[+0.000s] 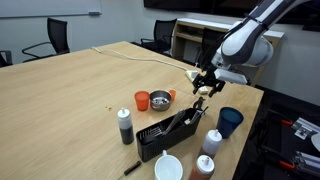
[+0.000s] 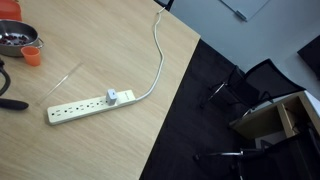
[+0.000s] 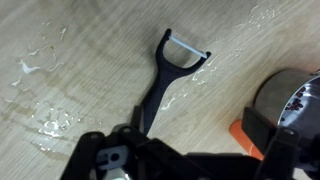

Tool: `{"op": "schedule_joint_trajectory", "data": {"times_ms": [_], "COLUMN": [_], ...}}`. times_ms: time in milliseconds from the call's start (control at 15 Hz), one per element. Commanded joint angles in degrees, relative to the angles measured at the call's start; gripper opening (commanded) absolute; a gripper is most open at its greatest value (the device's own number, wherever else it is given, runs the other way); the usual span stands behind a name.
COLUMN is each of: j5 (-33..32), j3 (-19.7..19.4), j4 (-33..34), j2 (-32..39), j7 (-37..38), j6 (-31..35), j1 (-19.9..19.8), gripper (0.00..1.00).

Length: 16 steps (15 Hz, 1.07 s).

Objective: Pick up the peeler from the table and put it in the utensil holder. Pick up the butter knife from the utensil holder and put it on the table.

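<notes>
The peeler point(image 3: 160, 80) has a black handle and a pale blade, and lies flat on the light-wood table point(image 3: 90, 100) among water drops. In the wrist view my gripper point(image 3: 185, 145) is open above the table. The end of the peeler's handle lies below its fingers, nearer one finger. In an exterior view the gripper point(image 1: 205, 88) hangs low over the table point(image 1: 70, 100) beside the metal bowl. The long black utensil holder point(image 1: 168, 137) stands nearer the front edge with dark utensils sticking out. I cannot pick out the butter knife among them.
A metal bowl point(image 1: 160, 99) and an orange cup point(image 1: 142, 100) stand close to the gripper, and both show in the wrist view point(image 3: 292, 95) point(image 3: 243, 135). A dark blue cup point(image 1: 230, 121), a white cup point(image 1: 168, 167) and bottles point(image 1: 125, 125) surround the holder. A power strip point(image 2: 85, 106) lies further along the table.
</notes>
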Motion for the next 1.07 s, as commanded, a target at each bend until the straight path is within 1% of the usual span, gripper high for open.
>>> {"op": "schedule_joint_trajectory", "data": {"times_ms": [0, 200, 267, 467, 600, 733, 867, 1000], "j5": [0.3, 0.5, 1.8, 11.5, 16.2, 19.3, 20.6, 20.6], "j3": [0.2, 0.3, 1.0, 5.2, 5.9, 6.5, 6.5, 6.0], "j4": [0.4, 0.4, 0.6, 4.0, 5.9, 7.5, 8.5, 8.4], "j2": [0.4, 0.4, 0.7, 3.4, 5.7, 8.1, 10.3, 12.1], "j7": [0.0, 0.0, -0.2, -2.3, -2.0, -2.4, -2.0, -1.1], "j6": [0.1, 0.1, 1.0, 2.0, 4.2, 6.9, 8.7, 9.2], "j1": [-0.2, -0.6, -1.1, -4.5, -5.2, -6.0, -6.3, -5.7], "gripper": [1.0, 1.0, 1.0, 1.0, 1.0, 1.0, 1.0, 1.0]}}
